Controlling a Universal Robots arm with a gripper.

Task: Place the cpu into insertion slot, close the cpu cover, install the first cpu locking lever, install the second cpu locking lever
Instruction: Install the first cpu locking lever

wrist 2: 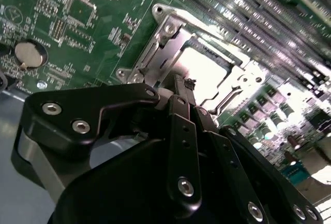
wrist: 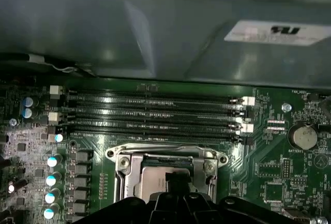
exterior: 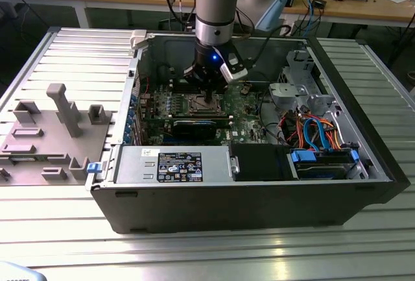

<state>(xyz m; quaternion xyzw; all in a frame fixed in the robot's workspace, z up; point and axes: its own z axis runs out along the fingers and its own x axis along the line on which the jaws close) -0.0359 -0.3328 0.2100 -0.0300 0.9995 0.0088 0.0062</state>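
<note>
Closing or locking the cpu cover seems the step in hand: gripper (wrist 2: pixel 181 87), fingers together, hangs directly over the cpu (wrist 2: pixel 204 71) in the insertion slot (wrist: pixel 161 175), cpu cover apparently down over it.

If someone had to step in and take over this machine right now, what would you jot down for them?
Claw: down inside the open computer case, right over the insertion slot; it grips nothing.
Cpu: its silvery top shows in the slot, apparently seated.
Cpu cover: its metal frame lies around the chip; whether it is fully shut is unclear.
Locking levers: their state can't be made out from here.
</note>
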